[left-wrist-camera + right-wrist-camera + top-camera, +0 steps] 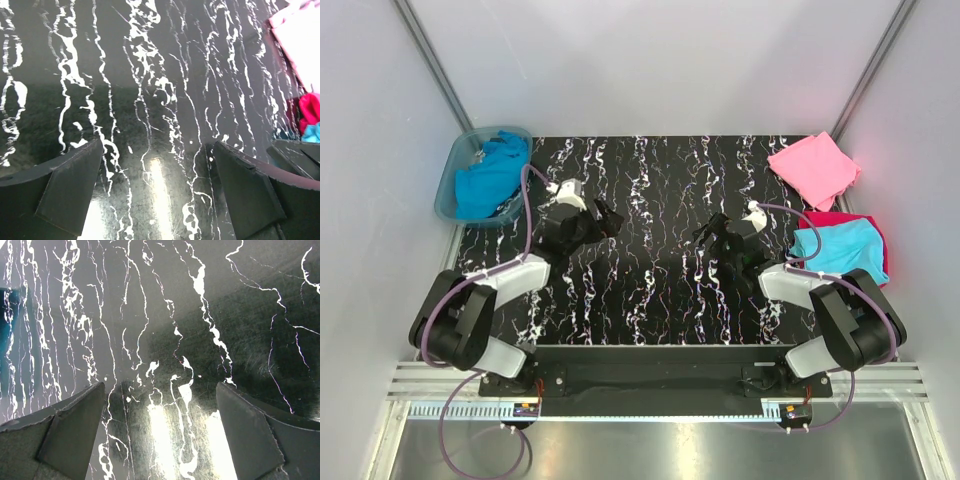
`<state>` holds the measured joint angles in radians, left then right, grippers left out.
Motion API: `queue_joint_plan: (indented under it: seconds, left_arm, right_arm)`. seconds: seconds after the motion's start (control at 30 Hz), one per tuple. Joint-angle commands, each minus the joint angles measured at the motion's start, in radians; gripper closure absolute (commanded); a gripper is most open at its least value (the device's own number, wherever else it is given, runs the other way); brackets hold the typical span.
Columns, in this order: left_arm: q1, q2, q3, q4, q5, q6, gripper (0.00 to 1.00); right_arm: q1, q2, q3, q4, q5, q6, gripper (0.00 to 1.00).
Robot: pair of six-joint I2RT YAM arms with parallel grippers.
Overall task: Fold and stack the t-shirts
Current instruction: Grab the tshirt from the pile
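A teal-blue t-shirt [488, 175] lies crumpled in the translucent blue tub [447, 190] at the table's far left. A pink shirt [813, 165] lies folded at the far right. A light cyan folded shirt [840, 248] lies on a magenta-red one [825, 218] at the right edge; both show at the right edge of the left wrist view [311, 120]. My left gripper [603, 218] is open and empty over the bare table, left of centre. My right gripper [712, 232] is open and empty over the bare table, right of centre. Both wrist views show only black marble between the fingers.
The black marble-patterned table [650, 260] lies between the two arms. White walls close in the left, far and right sides. The tub overhangs the table's left edge. A metal rail runs along the near edge by the arm bases.
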<state>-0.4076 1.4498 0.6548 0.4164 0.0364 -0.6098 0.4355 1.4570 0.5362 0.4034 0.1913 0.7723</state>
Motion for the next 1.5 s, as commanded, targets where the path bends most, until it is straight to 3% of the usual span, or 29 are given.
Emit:
queue_joint_plan:
  seconds: [0.0, 0.17, 0.5, 0.6, 0.77, 0.9, 1.0, 1.3, 1.47]
  left_arm:
    - [-0.013, -0.060, 0.048, -0.005, -0.075, 0.028, 0.01]
    - [-0.017, -0.072, 0.134, -0.145, -0.139, 0.064, 0.01]
    - [-0.017, -0.134, 0.058, -0.067, -0.154, 0.038, 0.01]
    - [-0.017, -0.088, 0.133, -0.154, -0.217, 0.042, 0.01]
    - [0.001, 0.041, 0.417, -0.312, -0.273, 0.160, 0.01]
    - [0.087, 0.187, 0.644, -0.462, -0.186, 0.223, 0.01]
    - [0.160, 0.234, 0.725, -0.520, -0.152, 0.255, 0.01]
    - [0.450, 0.356, 0.822, -0.588, 0.023, 0.209, 0.01]
    - [0.521, 0.408, 0.897, -0.629, -0.026, 0.309, 0.01]
  right_arm:
    - [-0.004, 0.012, 0.028, 0.035, -0.006, 0.013, 0.00]
    - [-0.006, 0.002, 0.031, 0.017, 0.003, 0.001, 0.00]
    - [-0.006, 0.013, 0.037, 0.009, -0.024, 0.001, 0.00]
    - [-0.004, 0.009, 0.036, 0.002, -0.021, 0.002, 0.00]
    - [-0.006, -0.017, 0.031, -0.011, -0.010, 0.002, 0.00]
    - [-0.004, -0.044, 0.021, -0.011, -0.001, -0.001, 0.00]
    - [-0.004, -0.061, 0.011, -0.008, 0.002, -0.004, 0.00]
    - [-0.006, -0.050, 0.004, 0.018, -0.018, 0.002, 0.00]
    - [-0.006, -0.053, 0.002, 0.015, -0.026, 0.010, 0.00]
